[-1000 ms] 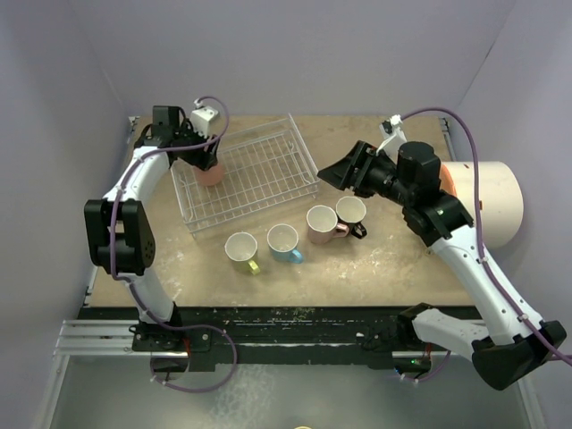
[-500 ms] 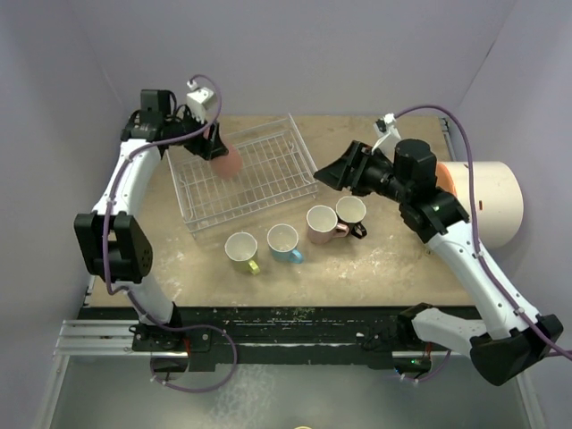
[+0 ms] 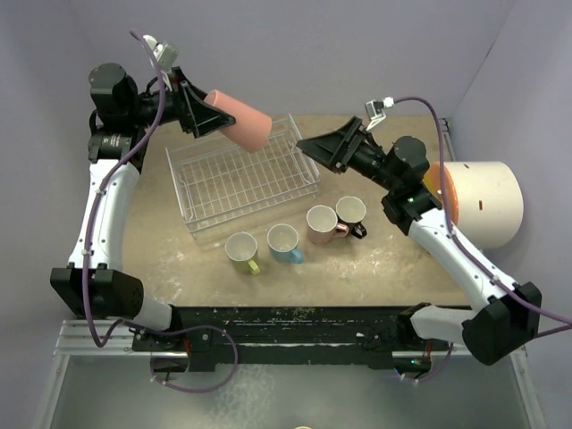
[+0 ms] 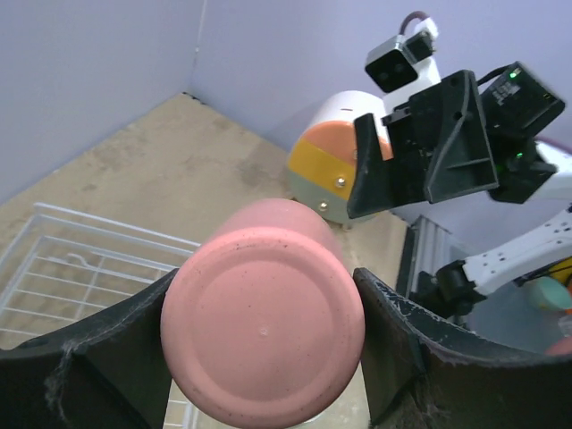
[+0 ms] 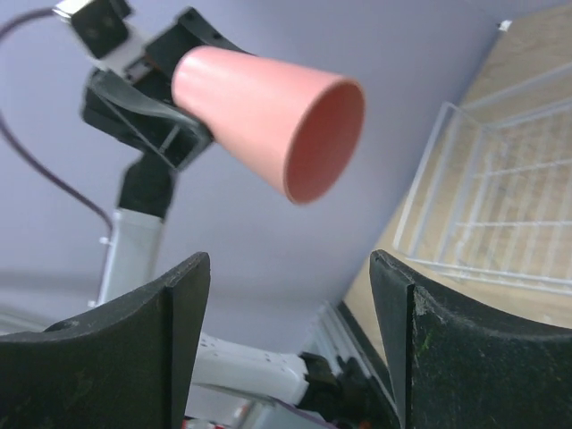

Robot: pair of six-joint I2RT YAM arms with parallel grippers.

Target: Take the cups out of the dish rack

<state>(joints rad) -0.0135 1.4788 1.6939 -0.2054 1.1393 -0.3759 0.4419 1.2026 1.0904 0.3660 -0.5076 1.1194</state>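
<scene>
Seen from the top camera, the left gripper (image 3: pixel 213 112) sits high at about 10 o'clock of the table (image 3: pixel 375 268), its two fingers clamped on the base end of the coral-red cup (image 3: pixel 246 125). The cup lies on its side in the air, with its flat bottom toward the left wrist and its open mouth aimed toward 4 o'clock. It hangs over the far edge of the dish rack (image 3: pixel 241 174), not touching the wires. The left wrist camera shows the round pink bottom filling the gap between the black fingers, one pressed against each side.

The white wire rack rests on the table left of centre, turned slightly askew. At 6 o'clock of the rack four mugs stand upright in a loose row on the table. From the left they are the yellow-green mug (image 3: pixel 241 248), the light blue mug (image 3: pixel 283 239), the light pink mug (image 3: pixel 320 222) and the black mug (image 3: pixel 351 211); the last two touch.

At 3 o'clock of the held cup, the right gripper (image 3: pixel 315 147) points at the cup's mouth, its fingers spread apart with nothing between them. The cream cylinder (image 3: pixel 487 201) lies at the 3 o'clock edge of the table.
</scene>
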